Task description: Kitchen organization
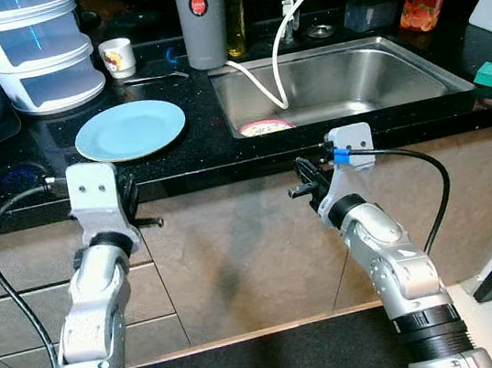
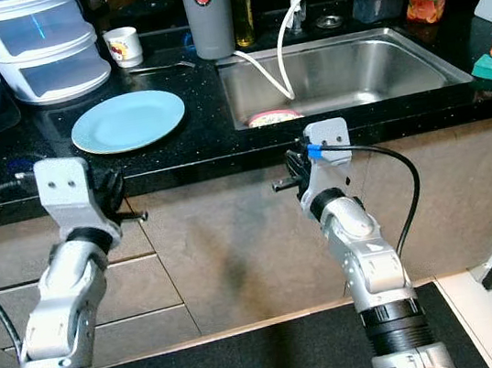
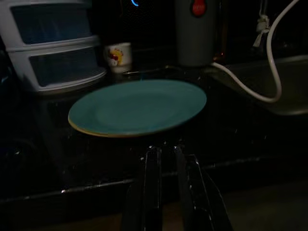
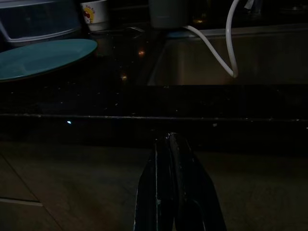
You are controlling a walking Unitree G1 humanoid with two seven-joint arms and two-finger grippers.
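Two silver arms are raised in front of the black speckled stone counter [image 1: 222,146], both grippers slightly higher than its top, facing across it. From the left eye view, the left gripper [image 1: 139,209] sits at about 9 o'clock and the right gripper [image 1: 306,184] just right of centre. Up on the counter, a round light-blue plate [image 1: 130,129] lies flat at 11 o'clock, with a white stacked plastic drawer unit [image 1: 31,49] behind it and a small white printed mug [image 1: 118,57] beside that. A tall grey cylindrical flask [image 1: 200,15] stands at 12 o'clock, next to the stainless steel sink [image 1: 397,78]; a white hose [image 1: 278,59] loops down into the basin, where a pink-rimmed dish [image 1: 265,127] rests near the front wall.

Over to the left wrist view: jaws slightly open, a clear gap between the black fingers [image 3: 153,192], aimed at the plate just beyond the counter edge.

Right wrist view now, dim: jaws together here, fingers [image 4: 161,192] pressed side by side, pointing over the counter's dark front edge, the hose ahead.
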